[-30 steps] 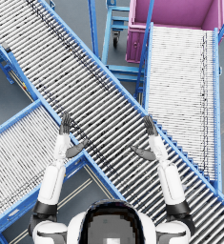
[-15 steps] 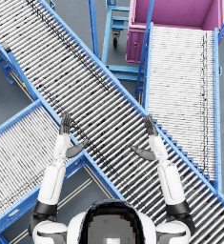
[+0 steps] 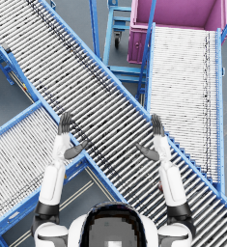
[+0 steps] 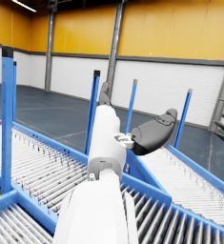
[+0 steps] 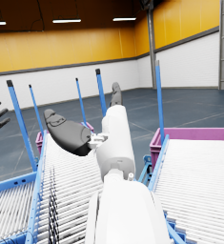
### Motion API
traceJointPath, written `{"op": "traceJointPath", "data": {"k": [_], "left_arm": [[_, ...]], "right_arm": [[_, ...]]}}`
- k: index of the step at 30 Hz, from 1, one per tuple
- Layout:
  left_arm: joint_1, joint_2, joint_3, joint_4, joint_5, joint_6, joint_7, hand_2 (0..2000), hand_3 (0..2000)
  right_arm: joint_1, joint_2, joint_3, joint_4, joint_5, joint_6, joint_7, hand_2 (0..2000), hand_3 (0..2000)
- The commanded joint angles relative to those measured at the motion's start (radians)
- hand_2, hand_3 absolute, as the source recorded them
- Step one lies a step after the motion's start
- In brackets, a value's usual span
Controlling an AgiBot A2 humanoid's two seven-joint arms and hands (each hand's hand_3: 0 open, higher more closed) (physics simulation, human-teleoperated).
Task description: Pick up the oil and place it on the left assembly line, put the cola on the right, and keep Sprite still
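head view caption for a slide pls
Humanoid's left hand and right hand hover open at the edges of the diagonal roller conveyor, pink bin beyond the right line; no bottles in full view.

Yellow walls (image 5: 61, 52) — grey floor (image 3: 4, 103)

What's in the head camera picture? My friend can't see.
The robot's left hand and right hand hover open and empty over a long slanted roller conveyor. A left conveyor and right conveyor flank it; a pink bin ends the right one.
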Motion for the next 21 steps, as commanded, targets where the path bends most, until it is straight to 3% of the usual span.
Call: {"op": "traceJointPath", "data": {"k": [1,7,13,21], "left_arm": [[0.068,0.021,-0.078,-0.011,0.0,-0.002,-0.002,0,0],[0.112,0.038,-0.13,-0.021,0.0,-0.006,-0.006,0,0],[0.153,0.05,-0.175,-0.034,0.266,-0.007,-0.007,0,0],[0.174,0.059,-0.215,-0.051,0.413,-0.007,-0.007,0,0]], "right_arm": [[0.053,-0.023,-0.063,0.047,0.0,-0.002,0.002,0,0],[0.076,-0.04,-0.153,0.069,0.044,-0.006,0.006,0,0],[0.102,-0.053,-0.186,0.084,0.298,-0.007,0.007,0,0],[0.112,-0.062,-0.236,0.089,0.374,-0.007,0.007,0,0]]}}
